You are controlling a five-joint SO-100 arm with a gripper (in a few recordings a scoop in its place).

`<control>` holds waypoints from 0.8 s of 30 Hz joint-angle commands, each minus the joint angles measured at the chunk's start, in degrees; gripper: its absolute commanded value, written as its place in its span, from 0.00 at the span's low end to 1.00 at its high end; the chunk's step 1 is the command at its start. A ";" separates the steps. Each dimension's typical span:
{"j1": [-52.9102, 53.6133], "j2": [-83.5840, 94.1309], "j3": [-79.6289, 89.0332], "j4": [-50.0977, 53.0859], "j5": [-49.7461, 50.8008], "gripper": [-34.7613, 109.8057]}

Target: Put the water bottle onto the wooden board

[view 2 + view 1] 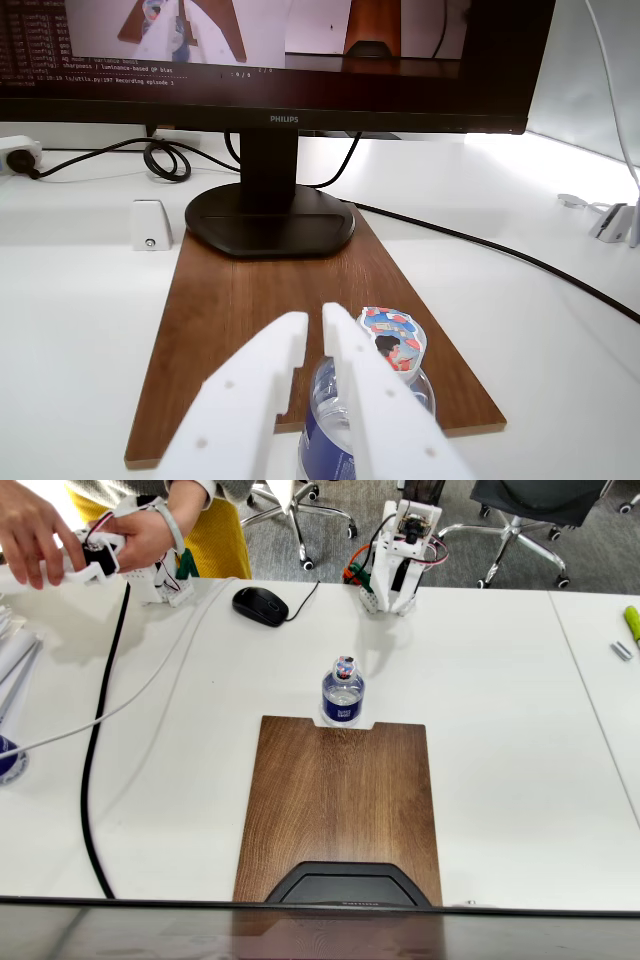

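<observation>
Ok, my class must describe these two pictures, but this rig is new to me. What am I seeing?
A small white robot arm on a table. One picture comes from a fixed camera looking down; the other from a camera on the arm's wrist, so its gripper shows at the bottom, fingers close together, holding nothing. A bottle stands upright in the notch of a wooden board, not yet on it. A mouse lies nearby; a monitor stands on the board's far end.
</observation>
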 commanded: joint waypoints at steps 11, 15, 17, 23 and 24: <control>1.67 1.41 -0.70 2.55 -0.44 0.24; 1.76 1.41 -8.00 14.15 0.88 0.24; 1.05 1.41 -10.46 14.77 1.14 0.26; 0.70 1.41 -21.62 23.73 1.14 0.26; 0.70 1.41 -23.82 26.02 1.14 0.26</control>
